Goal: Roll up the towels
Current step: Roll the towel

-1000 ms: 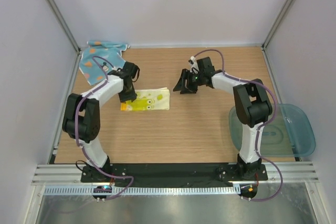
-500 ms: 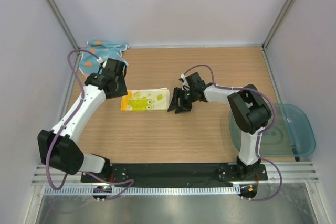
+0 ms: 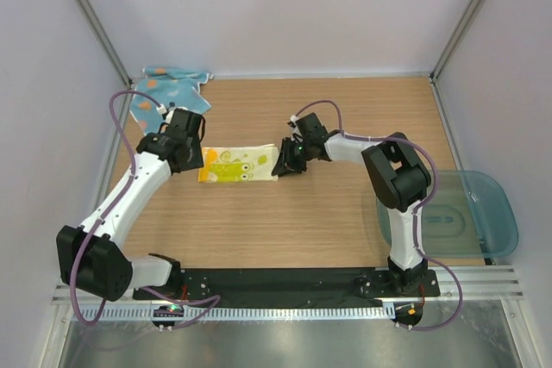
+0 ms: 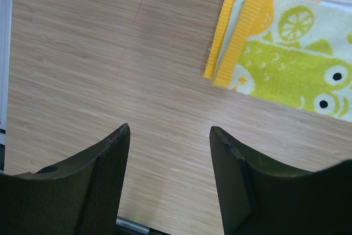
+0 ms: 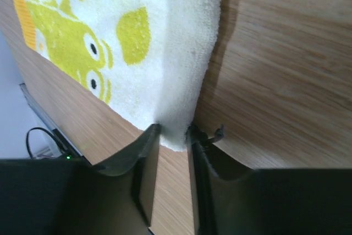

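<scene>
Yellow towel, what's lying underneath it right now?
The yellow towel lies flat on the wooden table; at its left end a second folded layer shows beneath the top one. The right fingers pinch its other end. Anything else beneath is covered.

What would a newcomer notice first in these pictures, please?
A yellow towel with green cartoon print lies flat on the wooden table, the right gripper pinching its right end. The left gripper hovers open just off its left end, and a light blue towel sits crumpled in the far left corner.
</scene>
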{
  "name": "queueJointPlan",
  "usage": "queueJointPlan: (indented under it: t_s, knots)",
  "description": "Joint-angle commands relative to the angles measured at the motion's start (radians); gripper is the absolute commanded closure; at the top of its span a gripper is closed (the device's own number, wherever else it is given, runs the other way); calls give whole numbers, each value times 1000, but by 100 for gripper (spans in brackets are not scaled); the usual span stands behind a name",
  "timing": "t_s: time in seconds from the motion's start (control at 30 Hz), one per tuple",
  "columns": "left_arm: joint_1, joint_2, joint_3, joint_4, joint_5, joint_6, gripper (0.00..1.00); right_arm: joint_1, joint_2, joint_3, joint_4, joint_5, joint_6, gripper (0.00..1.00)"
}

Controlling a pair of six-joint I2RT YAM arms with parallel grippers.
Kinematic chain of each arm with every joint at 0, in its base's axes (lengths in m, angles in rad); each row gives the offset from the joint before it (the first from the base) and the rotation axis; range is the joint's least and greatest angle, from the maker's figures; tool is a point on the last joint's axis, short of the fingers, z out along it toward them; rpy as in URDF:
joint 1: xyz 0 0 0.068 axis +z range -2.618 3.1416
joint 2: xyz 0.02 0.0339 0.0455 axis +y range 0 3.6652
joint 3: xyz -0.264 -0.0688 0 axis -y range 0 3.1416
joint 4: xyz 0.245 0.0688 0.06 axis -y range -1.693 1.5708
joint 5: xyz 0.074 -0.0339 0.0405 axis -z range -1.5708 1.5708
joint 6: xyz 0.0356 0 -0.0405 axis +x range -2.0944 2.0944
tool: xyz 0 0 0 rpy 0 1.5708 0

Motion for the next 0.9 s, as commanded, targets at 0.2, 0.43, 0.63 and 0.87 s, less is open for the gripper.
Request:
queueJointPlan:
  t_s: [0.2,0.43,0.63,0.87]
  knots:
    - [-5,-40,-8,55,30,12,44,8,-70,-94,-50,109,22,93]
    - [-121,-34,-4,98,106,24,45,53,-369,-326,-118,195,51,86]
    - [-247,-12,36,91,71,27,46,117,-595,-346,-326,377,24,30]
    - [-494,-98,-5,324,2,32,41,109,-877,-297,-543,962,-10,4]
